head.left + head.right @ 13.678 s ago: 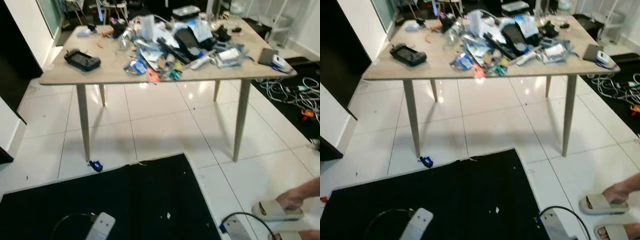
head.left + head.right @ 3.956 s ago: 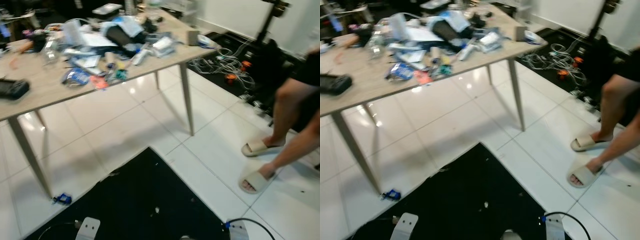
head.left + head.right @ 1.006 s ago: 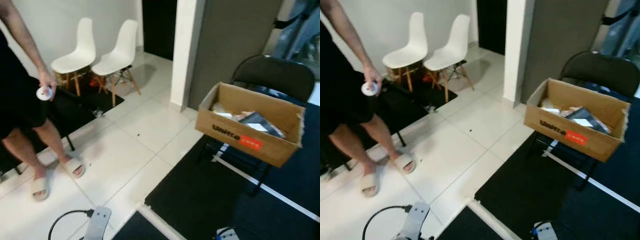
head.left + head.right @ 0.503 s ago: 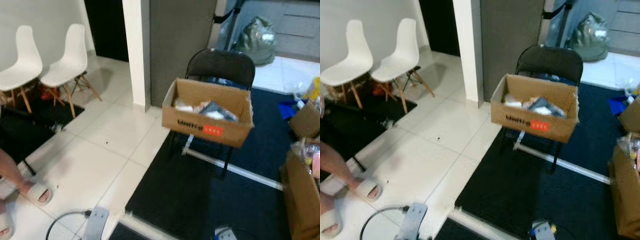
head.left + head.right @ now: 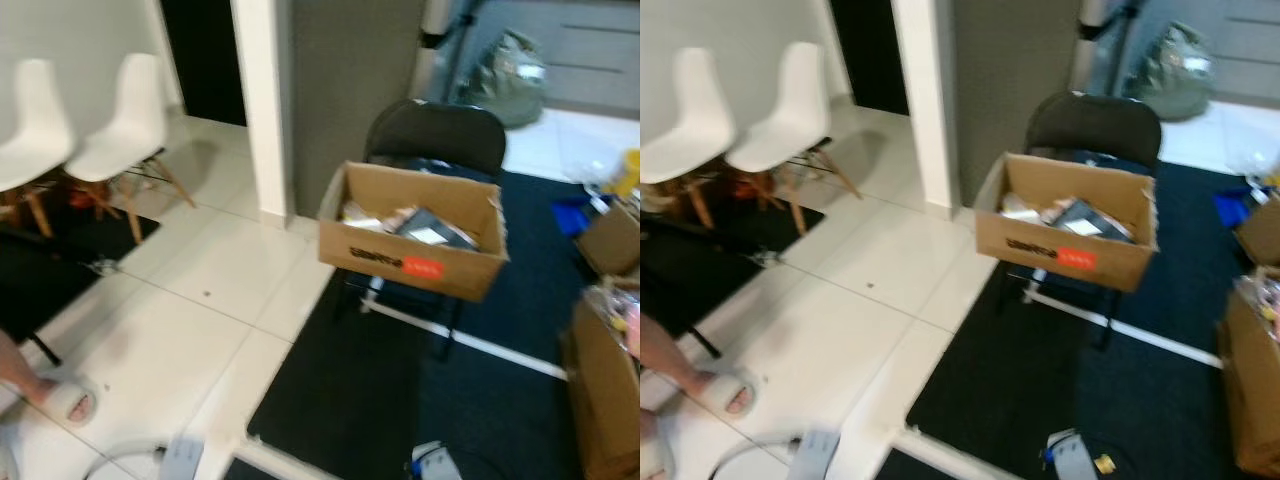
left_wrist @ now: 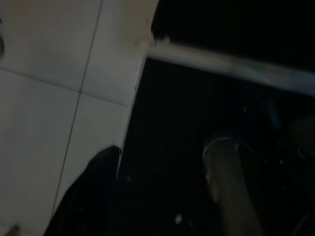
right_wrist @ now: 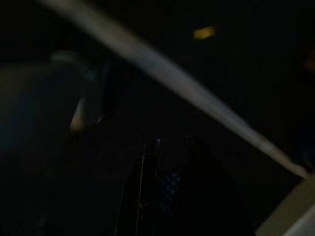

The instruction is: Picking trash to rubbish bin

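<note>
An open brown cardboard box (image 5: 410,262) with a red label rests on the seat of a black folding chair (image 5: 435,135), ahead and slightly right. Papers and packets (image 5: 425,228) lie inside it. Both arms hang low in front of me: the left arm (image 5: 180,460) over the white tiles, the right arm (image 5: 430,462) over the black mat. The wrist views are very dark. In the left wrist view I make out tile (image 6: 54,88) and the mat's edge. In the right wrist view a pale strip (image 7: 162,73) crosses the dark mat.
Two white chairs (image 5: 115,120) stand at the far left beside a white pillar (image 5: 258,100). A person's foot in a slipper (image 5: 55,395) is at the lower left. More cardboard boxes (image 5: 605,400) line the right edge. A green bag (image 5: 510,65) lies beyond.
The whole picture has shifted slightly as the camera moved. The box on the chair sits at nearly the same place, a little closer. Both arms still hang low.
</note>
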Motion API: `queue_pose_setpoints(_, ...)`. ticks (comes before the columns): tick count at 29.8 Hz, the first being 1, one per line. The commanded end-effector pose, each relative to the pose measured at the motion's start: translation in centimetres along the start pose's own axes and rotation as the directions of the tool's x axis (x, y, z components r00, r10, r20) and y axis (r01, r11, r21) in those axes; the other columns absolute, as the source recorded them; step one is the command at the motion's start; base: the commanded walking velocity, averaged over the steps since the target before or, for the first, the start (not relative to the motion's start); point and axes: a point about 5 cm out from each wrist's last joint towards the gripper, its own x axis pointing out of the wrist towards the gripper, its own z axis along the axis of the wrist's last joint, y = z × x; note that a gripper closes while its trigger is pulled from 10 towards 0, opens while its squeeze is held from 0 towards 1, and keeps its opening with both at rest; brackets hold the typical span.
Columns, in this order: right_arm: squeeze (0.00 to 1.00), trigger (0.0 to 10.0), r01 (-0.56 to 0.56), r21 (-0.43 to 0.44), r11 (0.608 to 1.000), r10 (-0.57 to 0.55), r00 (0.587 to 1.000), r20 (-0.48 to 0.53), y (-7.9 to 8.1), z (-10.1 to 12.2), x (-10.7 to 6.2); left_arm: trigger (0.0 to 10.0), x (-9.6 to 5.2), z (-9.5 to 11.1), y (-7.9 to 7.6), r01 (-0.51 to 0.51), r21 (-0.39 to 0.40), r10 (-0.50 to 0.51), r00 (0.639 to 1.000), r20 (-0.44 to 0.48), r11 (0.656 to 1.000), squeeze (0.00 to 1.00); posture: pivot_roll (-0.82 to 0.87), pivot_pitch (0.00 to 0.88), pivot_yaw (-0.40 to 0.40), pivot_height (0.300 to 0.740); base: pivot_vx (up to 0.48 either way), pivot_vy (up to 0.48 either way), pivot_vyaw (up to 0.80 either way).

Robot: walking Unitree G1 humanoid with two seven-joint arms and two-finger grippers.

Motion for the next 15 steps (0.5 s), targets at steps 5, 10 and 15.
queue_pose_setpoints(5, 0.00, 10.0, -0.023, 0.005, 1.000, 0.023, 1.000, 0.017, 1.0, 0.3, 0.1, 10.0, -0.3, -1.1, 0.6, -0.014, 0.000, 0.014, 0.999, -0.038, 1.000, 0.00, 0.04, 0.000, 0.047, 0.740, 0.314, 0.000, -0.27)
queue_pose_setpoints(10, 0.00, 10.0, -0.020, 0.010, 1.000, 0.020, 1.000, 0.023, 1.0, 0.4, 0.1, 10.0, -0.2, -0.8, 0.6, -0.008, 0.009, 0.009, 0.999, -0.034, 1.000, 0.00, 0.03, 0.000, 0.051, 0.740, 0.318, 0.000, 0.00)
queue_pose_setpoints(15, 0.00, 10.0, -0.005, 0.097, 0.995, -0.005, 0.994, 0.112, 0.2, 2.9, 0.1, 10.0, -0.2, -0.7, 0.5, -0.003, 0.012, 0.003, 1.000, -0.030, 1.000, 0.00, 0.04, 0.000, 0.051, 0.740, 0.316, 0.000, -0.64)
